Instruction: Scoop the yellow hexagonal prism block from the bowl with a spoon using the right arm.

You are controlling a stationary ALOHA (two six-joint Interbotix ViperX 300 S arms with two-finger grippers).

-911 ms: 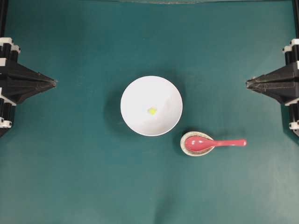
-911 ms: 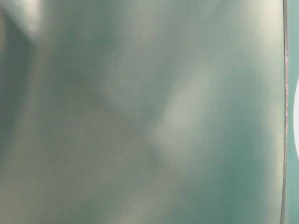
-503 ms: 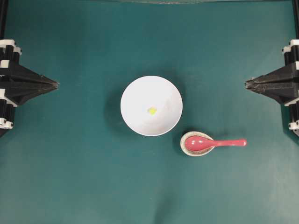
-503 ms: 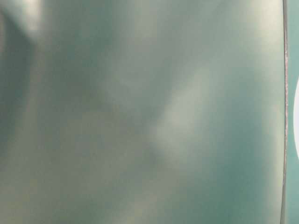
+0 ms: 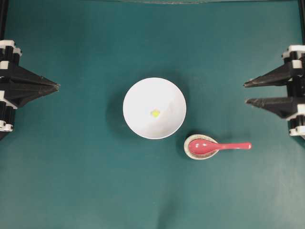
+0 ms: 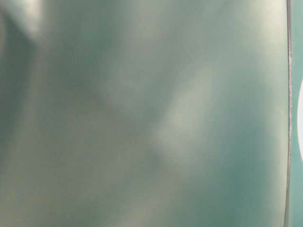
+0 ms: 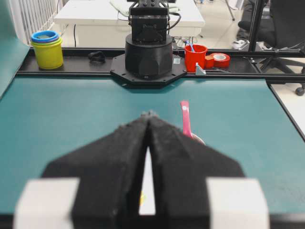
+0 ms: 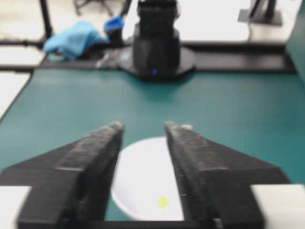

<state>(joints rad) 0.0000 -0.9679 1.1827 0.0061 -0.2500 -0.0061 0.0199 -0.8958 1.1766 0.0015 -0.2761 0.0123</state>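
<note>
Green table (image 5: 95, 181), right end effector (image 5: 246, 93) newly open

speckled spoon rest (image 5: 194, 151) on teal table (image 5: 71, 181); red cup (image 7: 195, 58) beyond edge

gripper (image 8: 143, 128): two black jaws, wide apart, nothing between them
bowl (image 8: 143, 167): white, seen between the jaws
block (image 8: 163, 201): tiny, yellow, inside the bowl

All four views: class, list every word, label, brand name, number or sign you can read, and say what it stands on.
None can be read.
The bowl, spoon and spoon rest are plain.
The red cup, yellow cup stack and tape roll show no legible print.
The table-level view is all blur.
</note>
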